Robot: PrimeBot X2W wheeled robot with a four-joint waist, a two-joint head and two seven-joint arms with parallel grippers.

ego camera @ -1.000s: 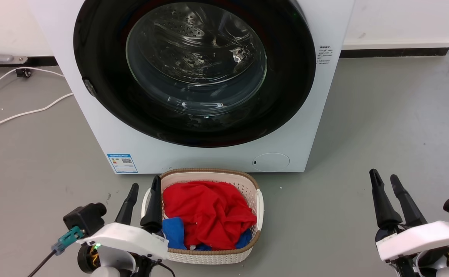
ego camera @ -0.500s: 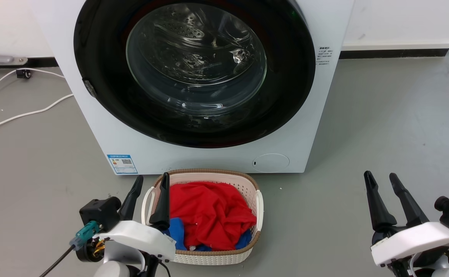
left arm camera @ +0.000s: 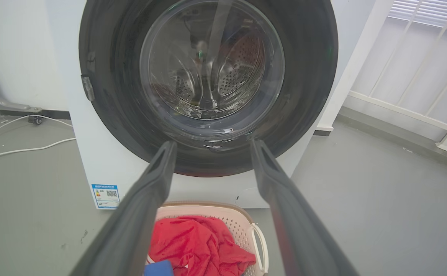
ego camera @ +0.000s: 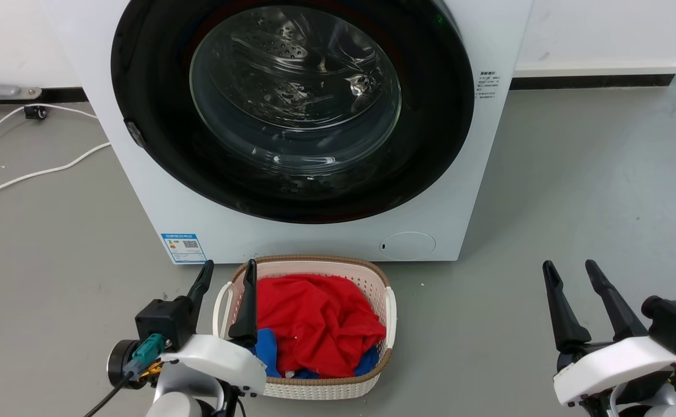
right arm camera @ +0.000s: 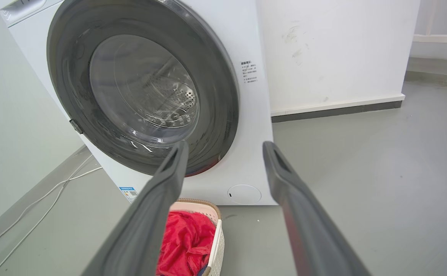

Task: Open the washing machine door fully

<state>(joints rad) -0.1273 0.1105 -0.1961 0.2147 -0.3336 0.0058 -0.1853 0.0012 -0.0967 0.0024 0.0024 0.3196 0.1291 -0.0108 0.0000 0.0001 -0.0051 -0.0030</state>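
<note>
big white washing machine (ego camera: pixel 158 197) on a grey floor, across the upper half of the head view. unmoved over the last second.

flush on its front, the washing machine door (ego camera: pixel 294 110): glossy black disc with a bulging glass window. shut, no gap at the rim, exactly as a second ago. none of the opening done yet.

just in front of the machine, a pale laundry basket (ego camera: pixel 314 259) heaped with red cloth (ego camera: pixel 320 318).

at lower left, the left gripper (ego camera: pixel 229 264), fingers apart and empty, one finger crossing the basket's left rim in the head view. shifted right and slightly up over the last second, with the wrist turned. aimed, in its own wrist view, at the lower part of the door.

at lower right, the right gripper (ego camera: pixel 569 264), fingers also apart and empty, well apart from the machine. drifted a little to the left.

smallest, a grey tab (ego camera: pixel 135 132) on the door's left edge. latch or hinge, cannot tell which.

judged from this: an approach barely begun, both grippers well short of the door, the left arm seemingly leading.
</note>
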